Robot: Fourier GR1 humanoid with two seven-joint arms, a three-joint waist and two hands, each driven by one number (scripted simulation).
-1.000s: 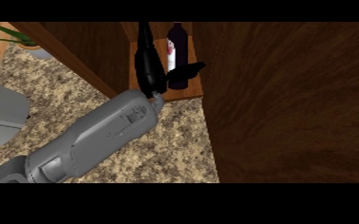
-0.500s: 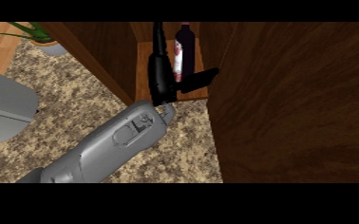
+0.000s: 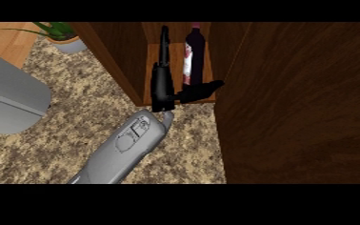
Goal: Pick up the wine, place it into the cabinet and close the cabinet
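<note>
While the black hand (image 3: pixel 163 83) rests open beside it, the dark glass wine bottle (image 3: pixel 193 57) in the wooden cabinet (image 3: pixel 126 57) looks heavy, slippery, best held mid-body.

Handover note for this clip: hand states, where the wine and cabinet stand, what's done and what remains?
Left hand: open, fingers straight, inside the cabinet beside the bottle, thumb out below it; no grip visible.
Right hand: not in view.
Dark wine bottle with pale label: upright inside the brown wooden cabinet.
Wooden cabinet door: open.
Done: wine placed.
Left: withdraw the hand, close the door.
</note>
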